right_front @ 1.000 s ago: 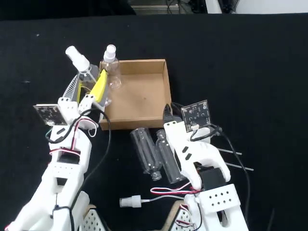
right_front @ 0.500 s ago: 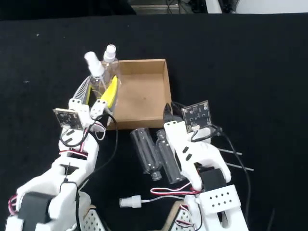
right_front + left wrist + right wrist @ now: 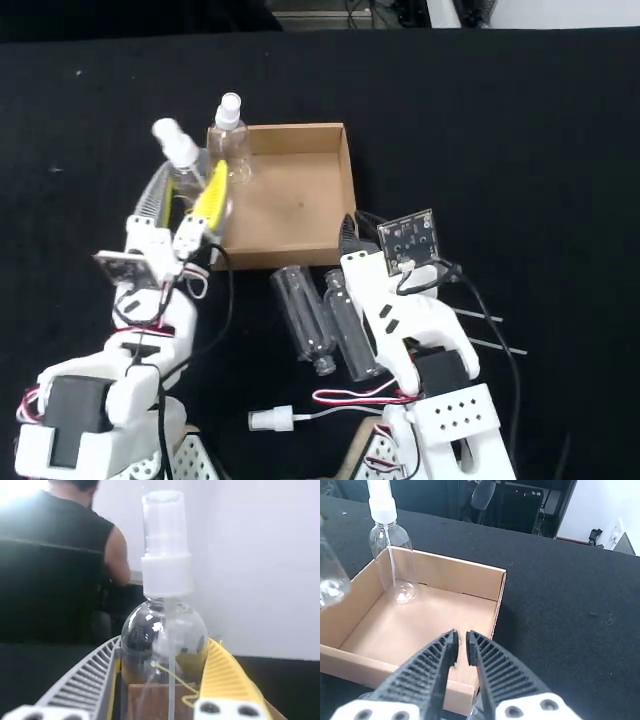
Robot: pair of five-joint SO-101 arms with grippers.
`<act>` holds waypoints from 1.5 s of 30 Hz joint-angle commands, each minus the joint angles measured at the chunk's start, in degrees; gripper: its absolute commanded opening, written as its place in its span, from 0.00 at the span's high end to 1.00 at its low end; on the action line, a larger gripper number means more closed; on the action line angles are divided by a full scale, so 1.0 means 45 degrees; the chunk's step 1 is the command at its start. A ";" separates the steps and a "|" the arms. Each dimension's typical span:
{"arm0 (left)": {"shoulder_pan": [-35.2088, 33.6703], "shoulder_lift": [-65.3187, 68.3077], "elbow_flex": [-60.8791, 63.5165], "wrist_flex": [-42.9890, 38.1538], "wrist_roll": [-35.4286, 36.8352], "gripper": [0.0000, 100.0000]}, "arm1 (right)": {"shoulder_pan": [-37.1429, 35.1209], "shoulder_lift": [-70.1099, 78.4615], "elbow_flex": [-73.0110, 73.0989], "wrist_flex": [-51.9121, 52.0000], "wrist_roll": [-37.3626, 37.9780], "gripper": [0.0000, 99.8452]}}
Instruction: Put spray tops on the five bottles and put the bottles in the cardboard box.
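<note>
High view: the left gripper (image 3: 188, 185) is clamped on a capped bottle (image 3: 178, 150), tilted, right at the left wall of the cardboard box (image 3: 300, 205). A second capped bottle (image 3: 231, 140) stands in the box's far left corner. Two uncapped bottles (image 3: 303, 312) lie on the table (image 3: 520, 140) just in front of the box, with a loose spray top (image 3: 272, 418) nearer the arm bases.

Left wrist view: grey and yellow fingers (image 3: 220, 670) squeeze the held bottle (image 3: 162, 630).

Right wrist view: the right gripper (image 3: 461, 639) hovers over the box's near wall (image 3: 350, 657), fingers nearly together with nothing between them.
</note>
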 commanded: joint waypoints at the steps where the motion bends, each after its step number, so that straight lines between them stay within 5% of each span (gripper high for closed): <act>1: -0.1104 -0.1192 -0.0088 -0.0137 -0.0215 0.97 | 0.0117 -0.0244 -0.0147 -0.0371 0.0098 0.98; 12: -0.7238 -0.1621 -0.1768 0.4044 -0.0215 0.97 | 0.0117 -0.0244 -0.0127 -0.0371 0.0098 0.98; 23: -1.2825 -0.1543 -0.1631 0.4435 -0.0215 0.97 | 0.0117 -0.0244 -0.0107 -0.0371 0.0078 0.98; 36: -1.4623 0.2462 -0.3409 0.4220 -0.0234 0.97 | 0.0117 -0.0244 -0.0088 -0.0371 0.0078 0.98; 45: -1.4252 0.5079 -0.3507 -0.0234 -0.1270 0.97 | 0.0117 -0.0244 -0.0107 -0.0371 0.0078 0.98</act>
